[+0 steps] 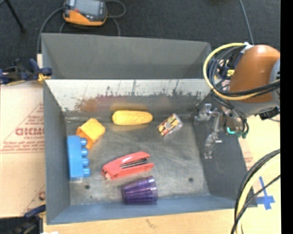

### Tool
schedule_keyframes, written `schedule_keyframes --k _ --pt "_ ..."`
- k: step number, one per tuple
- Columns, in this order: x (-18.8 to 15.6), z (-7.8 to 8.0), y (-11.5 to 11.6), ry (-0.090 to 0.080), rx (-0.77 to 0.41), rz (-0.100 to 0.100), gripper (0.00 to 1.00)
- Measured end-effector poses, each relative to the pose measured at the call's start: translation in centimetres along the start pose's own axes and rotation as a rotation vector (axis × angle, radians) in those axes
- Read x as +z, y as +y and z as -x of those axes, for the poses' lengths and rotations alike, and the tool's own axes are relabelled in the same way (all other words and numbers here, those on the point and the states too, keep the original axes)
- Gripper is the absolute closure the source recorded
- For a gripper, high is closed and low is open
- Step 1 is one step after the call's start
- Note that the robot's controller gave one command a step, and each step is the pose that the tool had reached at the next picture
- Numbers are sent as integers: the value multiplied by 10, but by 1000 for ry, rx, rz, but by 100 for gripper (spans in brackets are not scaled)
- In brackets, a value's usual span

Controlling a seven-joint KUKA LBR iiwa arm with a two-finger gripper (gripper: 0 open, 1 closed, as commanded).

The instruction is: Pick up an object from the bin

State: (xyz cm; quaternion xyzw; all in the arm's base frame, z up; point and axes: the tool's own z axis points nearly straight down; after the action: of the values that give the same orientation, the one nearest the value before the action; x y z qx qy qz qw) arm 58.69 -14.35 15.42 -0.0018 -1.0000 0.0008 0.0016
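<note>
The gripper hangs low at the 3 o'clock side of the grey metal bin, close to the sloping right wall and over bare floor, with nothing seen in its grasp. Whether it is spread or pressed together cannot be told from this angle. Its place near the wall fits an arm that reaches in from that side, and the pick looks not yet begun.

Nearest to it, toward 9 o'clock and a little apart, a small striped packet lies tilted. On closeness alone it is the likeliest candidate. Farther on, at 12 o'clock of the bin floor, a yellow corn-shaped toy lies lengthwise along the back wall. At 10 o'clock an orange block sits just beside the top of a blue toy brick, which runs along the left wall at 9 o'clock. A red stapler lies slantwise toward 6 o'clock. A purple cup rests on its side just beyond it, by the front wall. All but the orange block and blue brick, which touch, lie singly, which should leave room for a descent on any of those.
</note>
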Motion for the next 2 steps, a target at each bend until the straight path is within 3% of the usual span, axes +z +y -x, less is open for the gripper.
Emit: schedule_keyframes --k 1,2 --pt "-5 2 0 -7 -3 -2 0" --pt "35 37 16 -18 -135 -5 0"
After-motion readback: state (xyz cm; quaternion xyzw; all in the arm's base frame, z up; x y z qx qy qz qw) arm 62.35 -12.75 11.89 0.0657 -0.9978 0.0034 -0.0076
